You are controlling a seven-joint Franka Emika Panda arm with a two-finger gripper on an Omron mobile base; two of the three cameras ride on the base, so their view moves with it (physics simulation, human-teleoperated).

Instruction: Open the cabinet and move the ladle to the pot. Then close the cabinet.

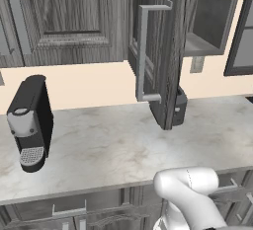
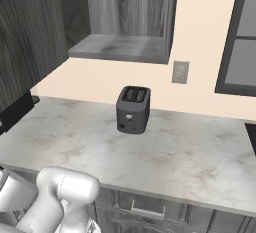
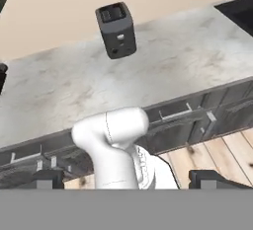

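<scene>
While the cabinet [image 1: 165, 51] door already stands open, we see its shelf bare; our gripper [image 3: 126, 179] is released, so ladle and closing remain

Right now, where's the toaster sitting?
The toaster stands on the marble counter near the back wall, below the open cabinet and left of the wall outlet.

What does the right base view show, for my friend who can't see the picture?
A dark toaster stands on a pale marble counter against a cream wall, below an open wall cabinet whose visible shelf looks bare. A grey wall outlet sits right of the toaster, a dark window frame lines the right edge, and the robot's white arm curves up at lower left.
</scene>
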